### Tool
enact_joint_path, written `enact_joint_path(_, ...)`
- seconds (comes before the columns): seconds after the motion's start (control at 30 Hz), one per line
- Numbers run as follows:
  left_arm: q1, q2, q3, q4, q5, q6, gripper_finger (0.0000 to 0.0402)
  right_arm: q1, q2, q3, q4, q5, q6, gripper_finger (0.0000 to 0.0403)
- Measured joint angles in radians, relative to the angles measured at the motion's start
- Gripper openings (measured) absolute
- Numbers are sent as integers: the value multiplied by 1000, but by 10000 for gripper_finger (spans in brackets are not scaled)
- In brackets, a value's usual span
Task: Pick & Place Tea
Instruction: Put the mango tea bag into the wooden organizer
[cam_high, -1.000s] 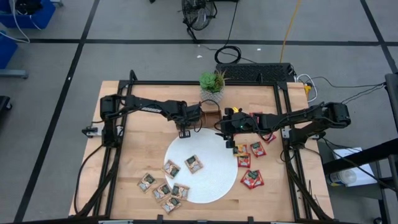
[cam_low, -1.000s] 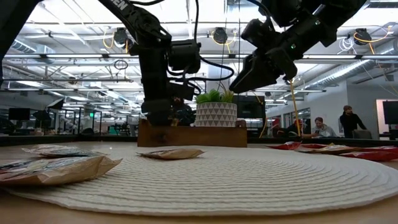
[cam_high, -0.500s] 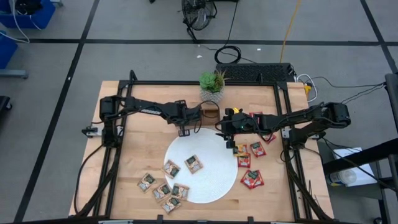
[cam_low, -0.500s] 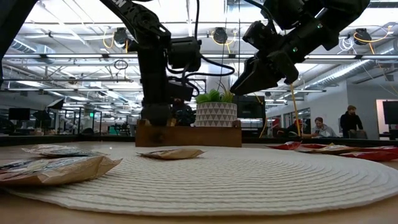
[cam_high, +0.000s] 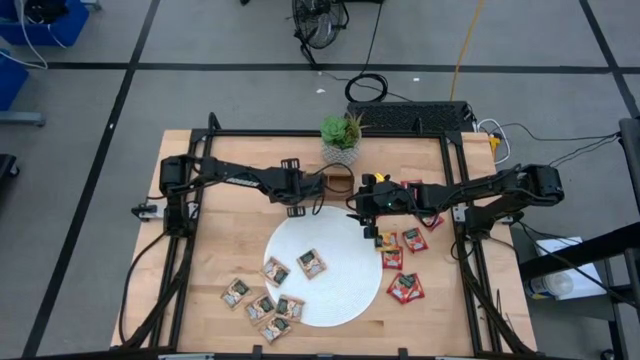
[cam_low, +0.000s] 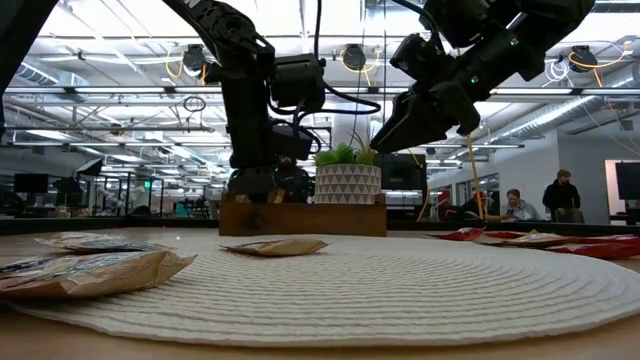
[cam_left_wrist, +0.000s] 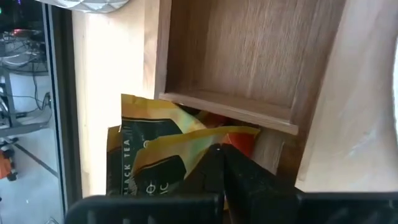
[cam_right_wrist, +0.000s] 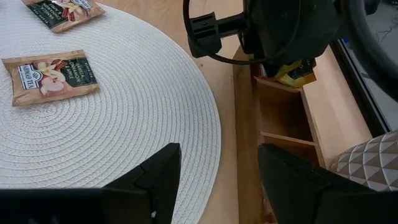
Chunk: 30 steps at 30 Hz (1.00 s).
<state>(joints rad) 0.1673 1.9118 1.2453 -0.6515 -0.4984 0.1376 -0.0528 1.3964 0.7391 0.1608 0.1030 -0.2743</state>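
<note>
Tea sachet (cam_left_wrist: 163, 146), yellow with dark print, is pinched in the shut left claw (cam_left_wrist: 217, 163) just over the wooden tray (cam_left_wrist: 249, 68), seemingly to be filed into a compartment. Right claw (cam_right_wrist: 217, 168) hangs open and empty beside the tray, above the white plate (cam_right_wrist: 124, 124), probably waiting its turn.

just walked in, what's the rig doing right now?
Sorting tea bags into a wooden tray. The left claw is shut on a yellow tea bag and holds it over the tray's end compartment. The right claw is open and empty, hovering near the edge of the white mat by the tray. More tan bags and red bags lie on and around the mat.
</note>
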Motion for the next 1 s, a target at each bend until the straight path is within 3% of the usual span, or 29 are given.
enact_joint_path(0.23, -18, 0, 0, 1, 0, -4, 21, 0, 0, 0, 0, 0, 0, 196)
enact_joint_path(0.5, -62, -20, 2, 19, -1, 36, 4, 0, 0, 0, 2, 0, 0, 196)
enact_joint_path(0.83, -61, -255, 3, 3, 12, -18, 26, 3, -10, -2, 6, 2, 0, 196)
enact_joint_path(0.9, -61, -319, -3, 8, 87, -15, 27, 5, -26, -1, 2, 3, 0, 196)
enact_joint_path(1.0, -60, -436, -62, 131, 319, 24, 21, 18, -80, -2, -51, 3, 14, 196)
